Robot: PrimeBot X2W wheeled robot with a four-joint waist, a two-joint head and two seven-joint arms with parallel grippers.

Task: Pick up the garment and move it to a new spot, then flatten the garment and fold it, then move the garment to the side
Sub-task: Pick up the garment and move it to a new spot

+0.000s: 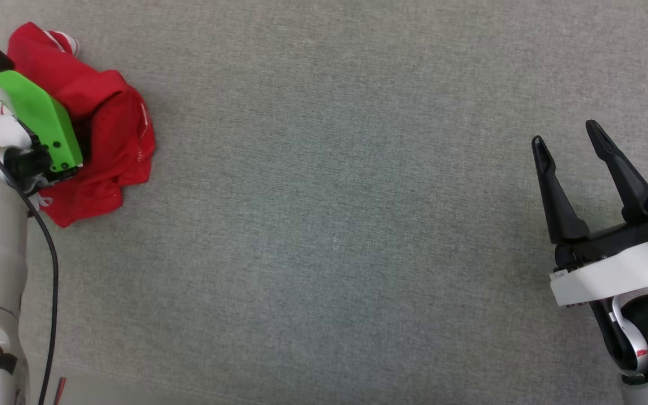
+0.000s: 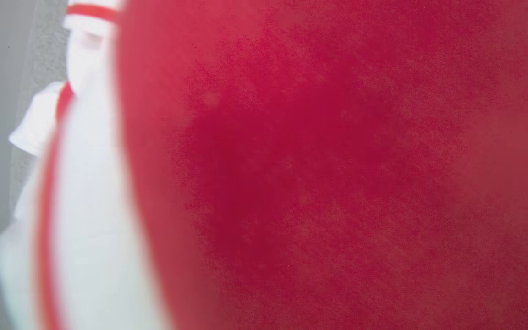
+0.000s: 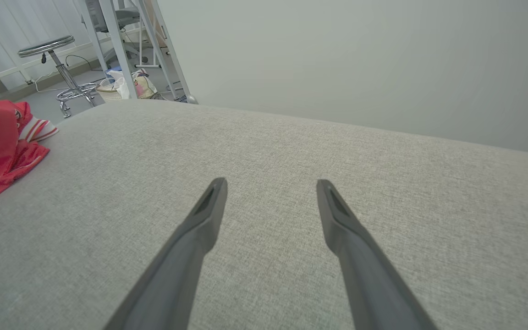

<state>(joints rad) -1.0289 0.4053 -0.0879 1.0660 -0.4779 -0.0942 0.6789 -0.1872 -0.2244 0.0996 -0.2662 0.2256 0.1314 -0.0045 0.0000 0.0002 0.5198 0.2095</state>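
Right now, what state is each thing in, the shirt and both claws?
shirt: crumpled in a heap, unfolded, at the far left of the grey surface.
left claw: down on the shirt, tips hidden in the cloth; open or shut unclear.
right claw: open, empty, over bare surface, well apart from the shirt.

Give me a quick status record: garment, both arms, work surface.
garment: crumpled red heap at the surface's far left, white striped sleeve showing, not flattened or folded
left arm: over the garment, its camera pressed close to red fabric, fingers hidden
right gripper: fingers open, empty, above bare surface at the right, far from the garment
surface: grey woven cloth
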